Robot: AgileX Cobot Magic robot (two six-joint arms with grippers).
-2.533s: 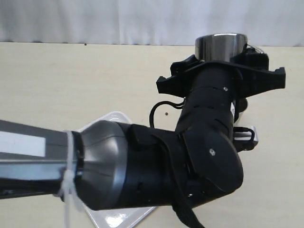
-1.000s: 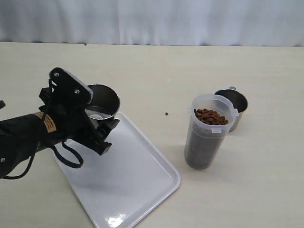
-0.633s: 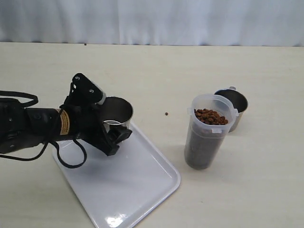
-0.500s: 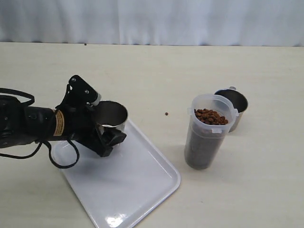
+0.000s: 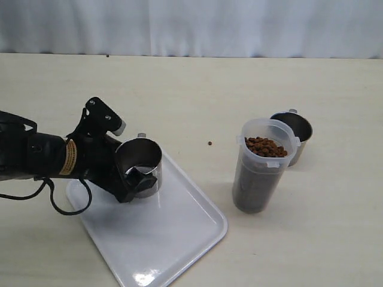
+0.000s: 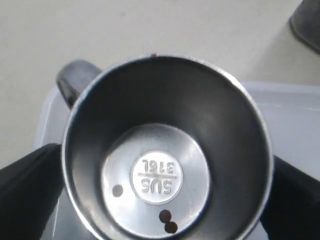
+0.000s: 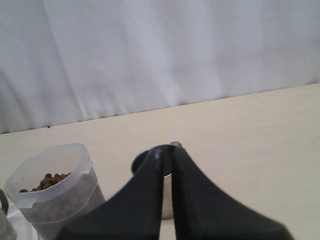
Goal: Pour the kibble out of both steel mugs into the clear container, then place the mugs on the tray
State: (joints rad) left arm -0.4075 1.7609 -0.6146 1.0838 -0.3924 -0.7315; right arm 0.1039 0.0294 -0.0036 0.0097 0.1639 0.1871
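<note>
steel mug sits upright over the upper left corner of the white tray, with the left gripper clamped on its sides. the other mug is at the right of the frame, just behind the clear container of kibble. it is nearer the right gripper, whose fingers are pressed together.

A robotics lab bench, by the look of it. A pale beige table fills the scene, and a plain white curtain hangs as a backdrop along its far edge. On the left, a black robot arm with a yellow label reaches in over a white tray; the right wrist view shows the same curtain and tabletop.
</note>
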